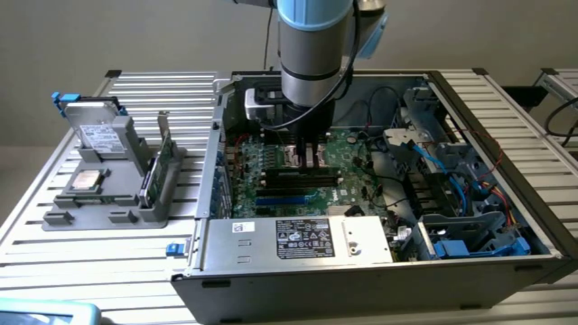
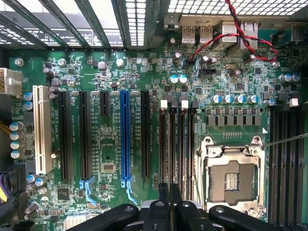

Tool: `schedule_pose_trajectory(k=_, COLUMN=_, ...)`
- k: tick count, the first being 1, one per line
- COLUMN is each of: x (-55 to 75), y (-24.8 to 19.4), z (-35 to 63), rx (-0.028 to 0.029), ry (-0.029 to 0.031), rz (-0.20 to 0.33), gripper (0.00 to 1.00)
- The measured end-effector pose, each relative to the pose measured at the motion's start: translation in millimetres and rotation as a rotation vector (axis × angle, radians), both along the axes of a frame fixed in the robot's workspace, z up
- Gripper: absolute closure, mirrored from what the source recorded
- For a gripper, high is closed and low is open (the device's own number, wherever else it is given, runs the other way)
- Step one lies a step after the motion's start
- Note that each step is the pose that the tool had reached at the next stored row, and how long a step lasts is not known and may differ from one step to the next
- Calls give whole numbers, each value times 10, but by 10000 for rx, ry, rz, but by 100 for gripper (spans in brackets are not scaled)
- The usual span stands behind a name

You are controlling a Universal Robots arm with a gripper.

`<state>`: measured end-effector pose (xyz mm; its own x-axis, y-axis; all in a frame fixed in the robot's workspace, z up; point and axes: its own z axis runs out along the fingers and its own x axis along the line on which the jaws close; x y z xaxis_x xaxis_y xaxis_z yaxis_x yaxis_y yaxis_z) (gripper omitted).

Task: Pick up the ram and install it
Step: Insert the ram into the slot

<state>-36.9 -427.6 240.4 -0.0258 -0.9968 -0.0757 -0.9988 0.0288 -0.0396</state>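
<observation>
A slatted aluminium table (image 1: 54, 257) carries an open dark grey computer case (image 1: 361, 284), which takes up the middle and the exterior view's right side of the table. The grey and blue robot arm (image 1: 312, 47) reaches down into the case over the green motherboard (image 1: 348, 152). Near the table's edge at the exterior view's left lies a grey plastic fixture (image 1: 118, 203), holding a silver hard drive (image 1: 99, 135) and a tall green expansion card (image 1: 156, 172) standing upright. The black gripper (image 1: 302, 159) hangs low just above the row of black memory slots (image 2: 178, 144), beside the silver processor socket (image 2: 232, 178). Its two dark fingers (image 2: 163, 195) are drawn together with only a sliver between them. Whether the ram sits in that sliver cannot be told; no ram is seen on the fixture.
</observation>
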Motion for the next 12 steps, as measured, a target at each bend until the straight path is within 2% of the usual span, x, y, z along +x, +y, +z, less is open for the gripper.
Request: schedule_pose_trajectory(k=12, x=0, y=0, z=-79, rx=0, ry=0, rz=-3, gripper=87)
